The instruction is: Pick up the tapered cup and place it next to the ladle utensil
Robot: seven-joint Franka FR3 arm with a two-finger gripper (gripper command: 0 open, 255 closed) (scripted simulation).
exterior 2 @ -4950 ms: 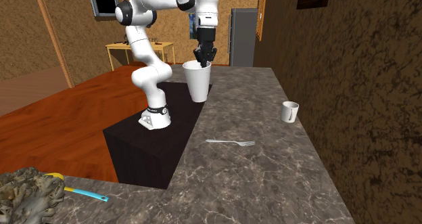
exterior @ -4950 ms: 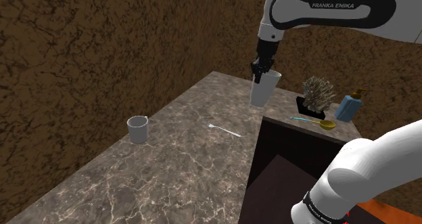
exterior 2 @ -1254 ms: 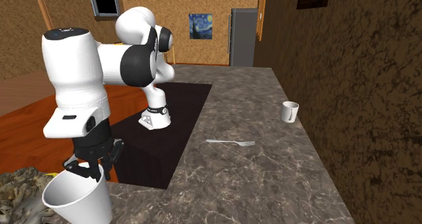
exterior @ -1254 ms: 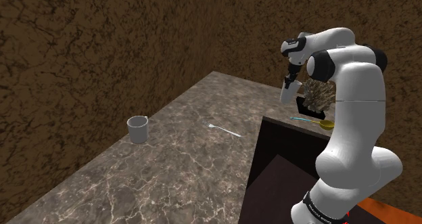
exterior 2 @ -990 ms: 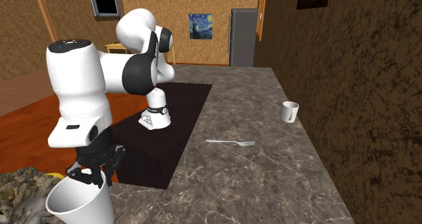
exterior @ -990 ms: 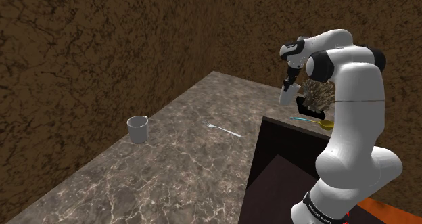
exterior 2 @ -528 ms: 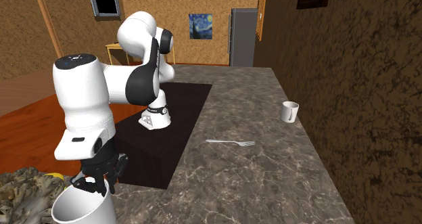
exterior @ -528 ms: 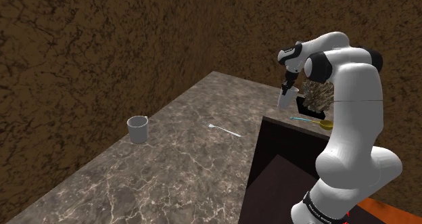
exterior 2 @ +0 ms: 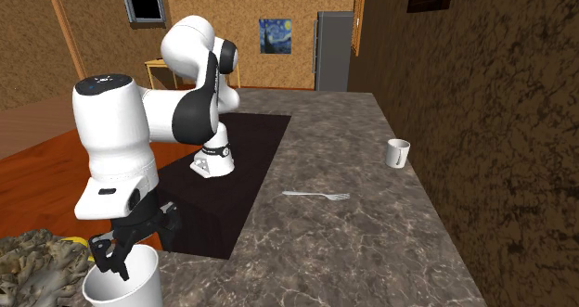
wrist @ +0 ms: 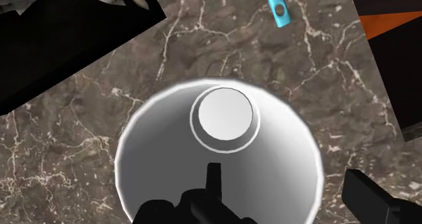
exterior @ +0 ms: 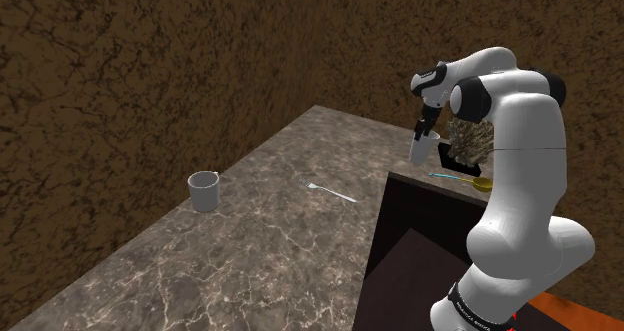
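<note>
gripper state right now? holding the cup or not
Gripper: open; fingers straddle the white cup's wall, one inside and one outside, not clasping it.

a marbled stone counter (exterior: 250, 239) carries a fork (exterior: 332, 191) lying flat near its middle. a grey mug (exterior: 204, 191) stands well apart from the fork, toward the wall. well apart on the fork's other side are a ladle (exterior: 465, 180), a white cup (exterior: 424, 147) near it and a spiky plant (exterior: 466, 144).

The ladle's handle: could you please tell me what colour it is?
The ladle's handle is bright blue, clearest in the wrist view.
</note>
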